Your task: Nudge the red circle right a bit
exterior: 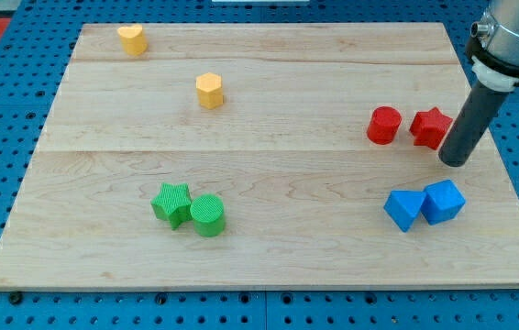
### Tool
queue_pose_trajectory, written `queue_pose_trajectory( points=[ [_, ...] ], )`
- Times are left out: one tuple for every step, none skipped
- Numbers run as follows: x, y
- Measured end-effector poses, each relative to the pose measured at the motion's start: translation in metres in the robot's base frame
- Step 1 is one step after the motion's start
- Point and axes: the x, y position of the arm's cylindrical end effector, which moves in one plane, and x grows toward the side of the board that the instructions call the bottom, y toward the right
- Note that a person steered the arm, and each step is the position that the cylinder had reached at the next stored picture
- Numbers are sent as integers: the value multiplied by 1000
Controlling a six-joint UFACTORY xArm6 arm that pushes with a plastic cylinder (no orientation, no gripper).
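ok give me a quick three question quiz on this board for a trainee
1. True or false: my tip is at the view's right of the red star.
2. Which block lies directly at the view's left of the red star? A) yellow hexagon B) red circle C) green circle
3. Fill in: the green star touches the green ____.

Key: 1 true; 2 B; 3 circle.
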Motion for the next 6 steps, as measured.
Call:
queue_pose_trajectory(
  points=[
    [-25,-30],
    [-49,-99],
    [-54,-93],
    [-20,-86],
    [-37,-21],
    [-74,-23]
  ],
)
